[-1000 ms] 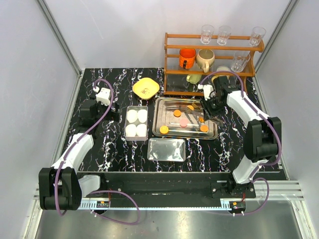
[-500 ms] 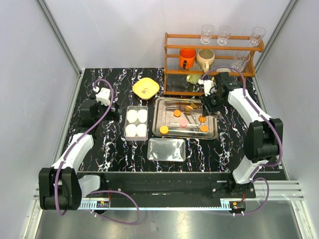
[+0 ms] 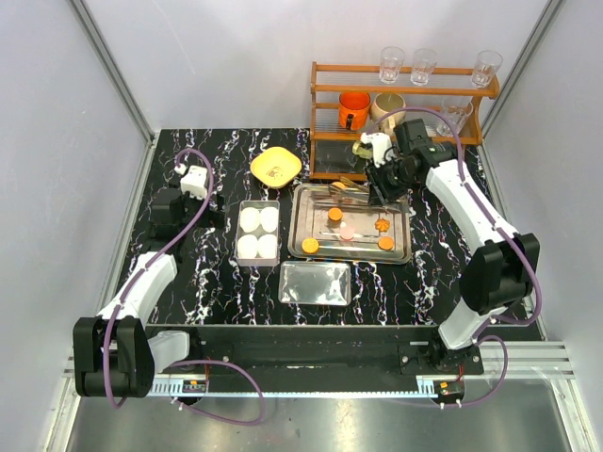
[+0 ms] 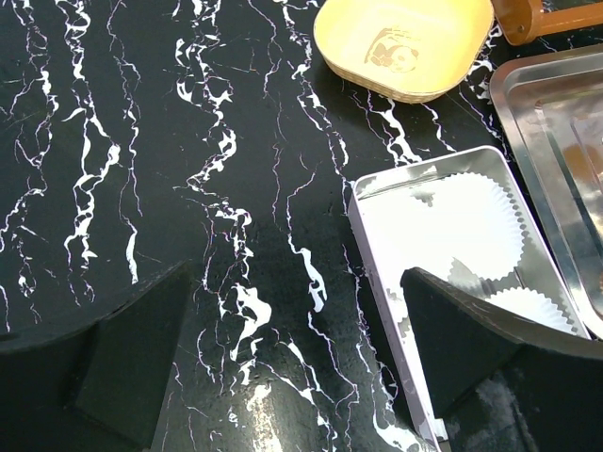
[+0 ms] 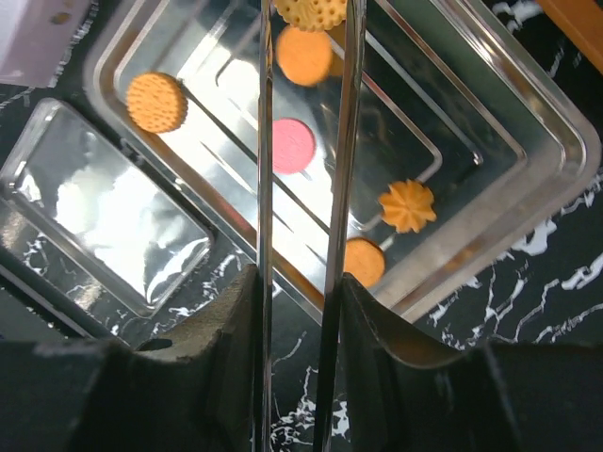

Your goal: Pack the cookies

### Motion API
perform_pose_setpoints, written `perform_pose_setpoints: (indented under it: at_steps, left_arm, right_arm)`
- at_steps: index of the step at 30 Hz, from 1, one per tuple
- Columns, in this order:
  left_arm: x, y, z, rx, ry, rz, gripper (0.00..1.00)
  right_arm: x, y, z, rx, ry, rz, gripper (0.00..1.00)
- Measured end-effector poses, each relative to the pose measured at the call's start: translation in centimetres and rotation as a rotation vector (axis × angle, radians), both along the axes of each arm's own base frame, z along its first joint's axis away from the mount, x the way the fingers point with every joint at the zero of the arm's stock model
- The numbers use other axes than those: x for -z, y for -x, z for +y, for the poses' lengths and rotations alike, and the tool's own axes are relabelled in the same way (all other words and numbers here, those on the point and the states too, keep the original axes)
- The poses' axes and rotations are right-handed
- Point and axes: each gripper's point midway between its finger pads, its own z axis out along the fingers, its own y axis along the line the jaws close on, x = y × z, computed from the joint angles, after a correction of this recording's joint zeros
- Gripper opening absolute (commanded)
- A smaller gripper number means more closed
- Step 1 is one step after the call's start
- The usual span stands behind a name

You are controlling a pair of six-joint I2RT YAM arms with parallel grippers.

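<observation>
So far nothing is packed: paper cups bare, five cookies on the tray. Your right pincer grips tongs holding a sixth cookie; your left pincer stands open.

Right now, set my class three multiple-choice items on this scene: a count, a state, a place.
1. How many pink cookies lie on the steel tray? A none; B one; C three.
2. The left tool is: A open, empty; B shut, empty; C shut on a cookie.
3. The yellow dish lies: A in the steel tray; B in the left tool; C on the table.
Key: B, one pink disc shows; A, its jaws stand apart with nothing between; C, it rests on the black marbled top.
</observation>
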Motion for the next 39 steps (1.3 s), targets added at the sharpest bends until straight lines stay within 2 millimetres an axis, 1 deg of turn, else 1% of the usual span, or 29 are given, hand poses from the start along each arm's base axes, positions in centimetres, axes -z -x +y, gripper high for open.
perform_pose_setpoints:
  at_steps: [2, 6, 10, 14, 18, 23, 27, 33, 39]
  left_arm:
    - [0.0, 0.0, 0.2, -0.012, 0.002, 0.0, 0.99]
    - [-0.3, -0.3, 0.6, -0.046, 0.007, -0.008, 0.99]
    - [-1.1, -0.8, 1.1, -0.083, 0.007, -0.028, 0.99]
    - [-1.6, -1.1, 1.7, -0.119, 0.006, -0.039, 0.99]
    - [-1.6, -1.5, 2.2, -0.156, 0.008, -0.03, 0.99]
    - [-1.3, -1.9, 2.7, -0.191, 0.007, -0.017, 0.99]
    - [-1.2, -1.9, 2.9, -0.203, 0.005, -0.016, 0.99]
    - [-1.2, -1.9, 3.2, -0.215, 0.001, -0.015, 0.99]
    - [-1.2, -1.9, 3.2, -0.218, 0.0, -0.016, 0.99]
  right_arm:
    - [-0.7, 0.3, 1.2, -0.033, -0.007, -0.011, 0.15]
    - [-2.6, 1.3, 4.8, -0.129, -0.023, -0.049, 0.15]
    - [-4.3, 2.6, 8.3, -0.229, -0.04, -0.091, 0.15]
    - [-5.1, 3.8, 11.2, -0.317, -0.054, -0.104, 0.15]
    - [-4.6, 4.5, 13.7, -0.392, -0.051, -0.098, 0.15]
    - [-3.0, 5.4, 16.0, -0.46, -0.037, -0.063, 0.15]
    - [-2.1, 6.4, 17.5, -0.505, -0.044, -0.037, 0.15]
    - [-1.6, 7.7, 19.5, -0.563, -0.052, -0.022, 0.15]
    - [-0.4, 8.7, 20.9, -0.603, -0.05, 0.001, 0.15]
